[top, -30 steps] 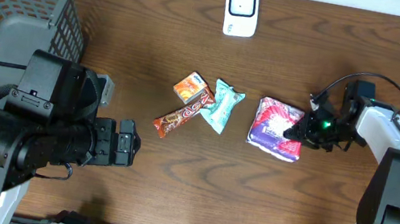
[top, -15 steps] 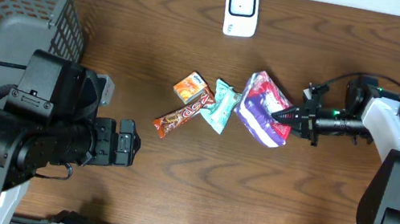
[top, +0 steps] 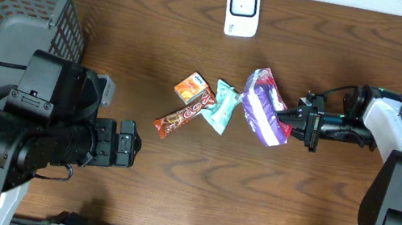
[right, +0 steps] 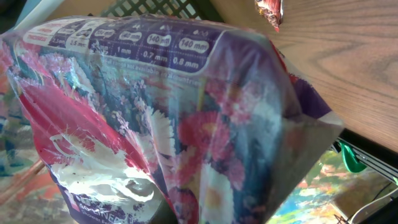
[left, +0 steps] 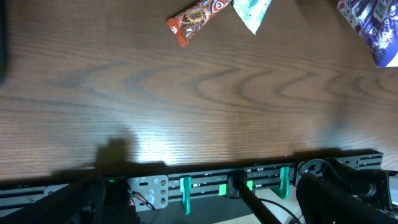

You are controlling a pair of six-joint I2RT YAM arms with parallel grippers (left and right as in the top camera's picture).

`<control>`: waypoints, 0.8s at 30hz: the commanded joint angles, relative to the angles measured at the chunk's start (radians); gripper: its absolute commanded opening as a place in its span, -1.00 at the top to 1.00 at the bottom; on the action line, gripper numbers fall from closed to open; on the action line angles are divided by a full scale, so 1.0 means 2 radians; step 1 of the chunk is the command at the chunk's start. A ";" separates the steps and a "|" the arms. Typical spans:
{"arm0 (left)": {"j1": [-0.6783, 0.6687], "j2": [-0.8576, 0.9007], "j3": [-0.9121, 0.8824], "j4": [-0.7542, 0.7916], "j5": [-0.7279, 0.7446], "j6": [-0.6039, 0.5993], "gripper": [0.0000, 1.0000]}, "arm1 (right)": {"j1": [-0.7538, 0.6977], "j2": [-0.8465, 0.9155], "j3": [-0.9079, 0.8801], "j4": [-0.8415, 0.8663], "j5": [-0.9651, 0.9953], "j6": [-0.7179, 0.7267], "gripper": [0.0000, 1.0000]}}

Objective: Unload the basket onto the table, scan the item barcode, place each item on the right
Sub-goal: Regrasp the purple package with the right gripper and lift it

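Tilting up on edge, the purple floral packet (top: 265, 105) is pinched at its right side by the nearly closed jaws of the right gripper (top: 295, 122), right of the table's centre. It is seen just beside the teal sachet (top: 224, 106), well apart from the white scanner (top: 243, 9) at the far edge. The left gripper (top: 126, 147) is spread wide and empty at near left.
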 commanded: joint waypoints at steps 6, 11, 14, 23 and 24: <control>0.002 0.000 0.003 -0.009 -0.003 0.001 -0.96 | 0.002 -0.004 0.006 -0.012 -0.023 0.000 0.98; 0.002 0.000 0.003 -0.009 -0.003 0.001 -0.96 | 0.006 -0.004 0.006 0.005 0.046 0.001 0.97; 0.002 0.000 0.003 -0.009 -0.003 0.001 -0.96 | 0.023 -0.004 0.006 0.032 0.087 0.001 0.98; 0.002 0.000 0.003 -0.009 -0.003 0.001 -0.95 | 0.081 -0.005 0.028 0.138 0.253 0.115 0.98; 0.002 0.000 0.003 -0.009 -0.003 0.001 -0.96 | 0.087 -0.005 0.039 0.141 0.259 0.115 0.98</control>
